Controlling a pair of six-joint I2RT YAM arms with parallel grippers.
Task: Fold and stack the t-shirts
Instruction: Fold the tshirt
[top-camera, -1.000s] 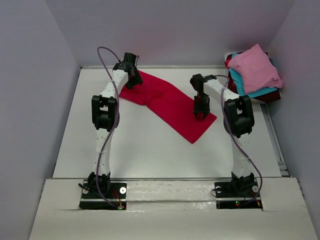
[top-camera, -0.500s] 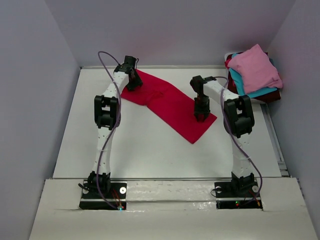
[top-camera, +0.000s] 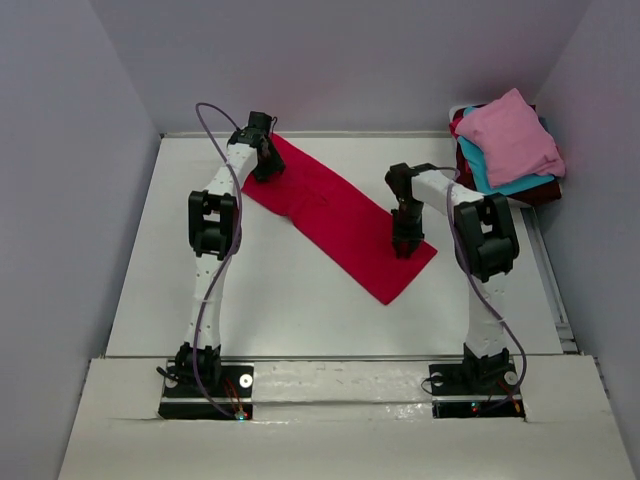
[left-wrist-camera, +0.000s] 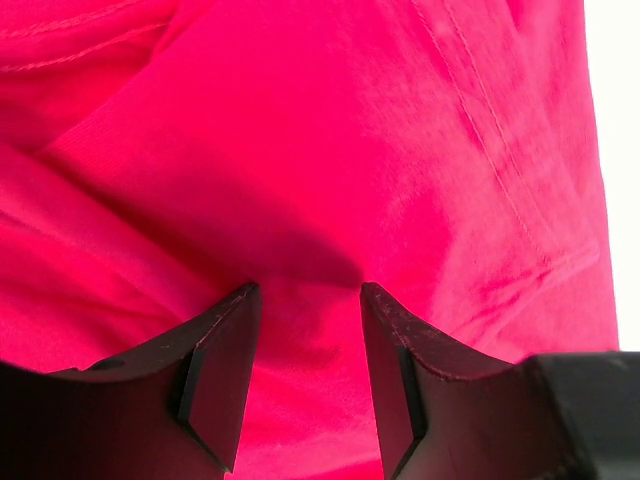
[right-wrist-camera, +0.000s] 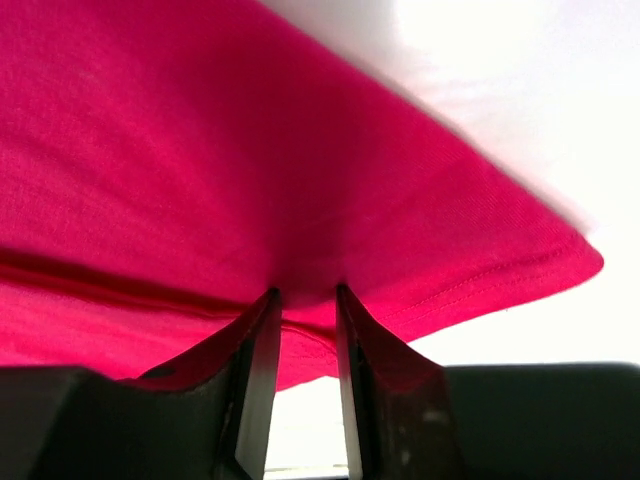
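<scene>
The crimson-red t-shirt (top-camera: 330, 205) lies as a long, smooth strip running diagonally from the table's far left toward the right middle. My left gripper (top-camera: 263, 170) is on its far-left end. In the left wrist view its jaws (left-wrist-camera: 305, 290) stand apart, tips down on the red cloth (left-wrist-camera: 350, 150), with nothing between the pads. My right gripper (top-camera: 405, 247) is at the strip's near-right edge. Its jaws (right-wrist-camera: 305, 292) are nearly together, tips down on the red cloth (right-wrist-camera: 250, 150) near its end, which lies flat on the white table (right-wrist-camera: 510, 325).
Folded t-shirts are stacked at the far right: light pink (top-camera: 510, 135) on top, teal-blue (top-camera: 490, 178) under it, dark maroon (top-camera: 542, 192) at the bottom. White table (top-camera: 280, 300) spreads in front of the strip. Grey walls close in the left, right and back.
My right gripper has moved toward the near right with its jaws narrowing. The red strip has been drawn out that way and its wrinkles near the far end have flattened. The left gripper has barely moved.
</scene>
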